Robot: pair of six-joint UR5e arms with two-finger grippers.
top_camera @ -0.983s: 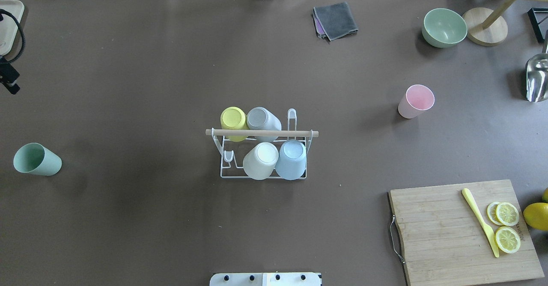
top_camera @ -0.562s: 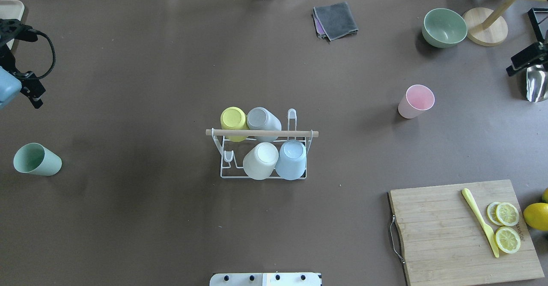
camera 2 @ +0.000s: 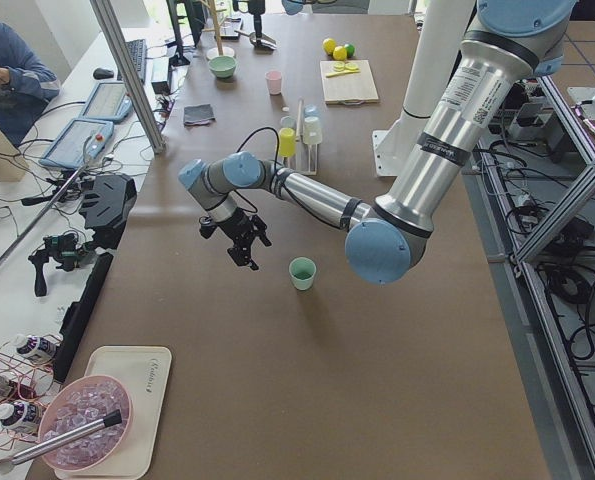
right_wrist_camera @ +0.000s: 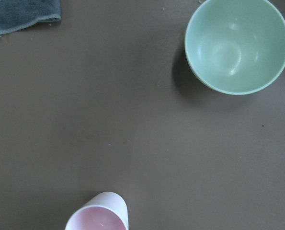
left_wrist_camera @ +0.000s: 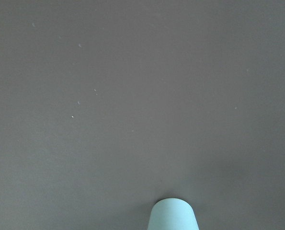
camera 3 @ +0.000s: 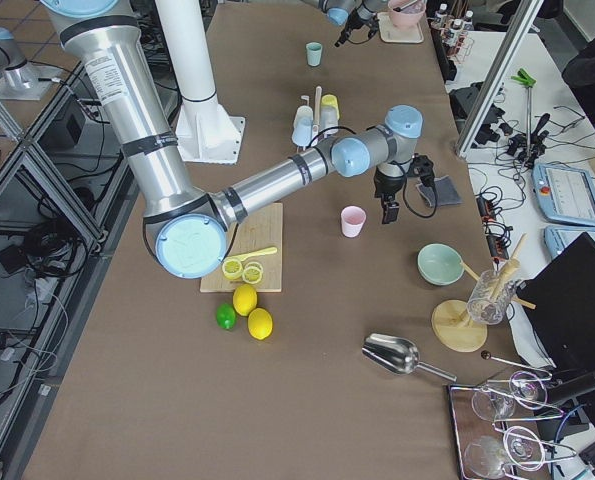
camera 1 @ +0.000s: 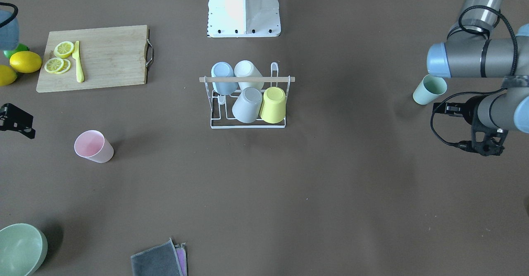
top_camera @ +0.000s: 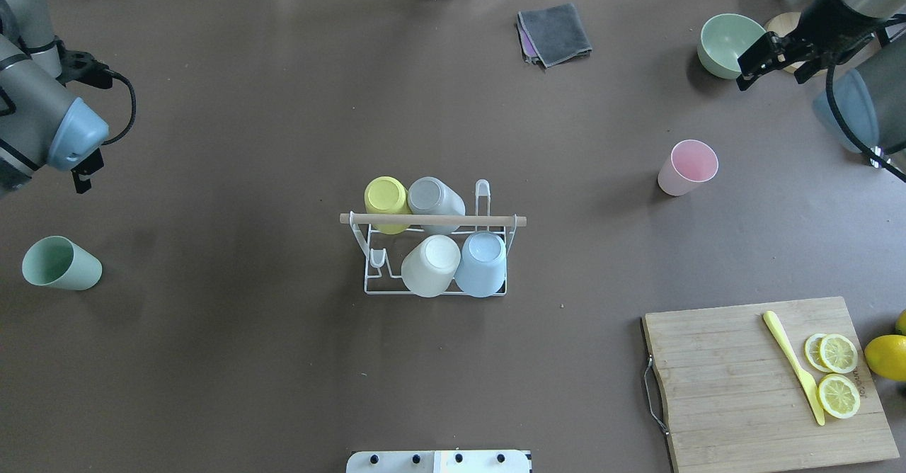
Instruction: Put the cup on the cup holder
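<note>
The white wire cup holder [top_camera: 433,221] with a wooden rod stands mid-table, also in the front view [camera 1: 247,79], with several cups upside down on it. A green cup [top_camera: 60,264] stands far left, a pink cup [top_camera: 686,167] to the right. My left gripper [camera 2: 245,250] hovers above the table just beyond the green cup [camera 2: 302,272], whose edge shows at the bottom of the left wrist view [left_wrist_camera: 173,216]. My right gripper [camera 3: 388,212] hovers between the pink cup [camera 3: 353,220] and a green bowl. Both grippers are open.
A green bowl [top_camera: 732,44] and a wooden stand base [top_camera: 803,52] sit at the far right. A grey cloth [top_camera: 555,32] lies at the back. A cutting board [top_camera: 743,388] holds a yellow knife and lemon slices. A metal scoop [camera 3: 397,352] lies at the right edge.
Both arms have swung further into the overhead view from its left and right edges. The cups and the cup holder have not moved.
</note>
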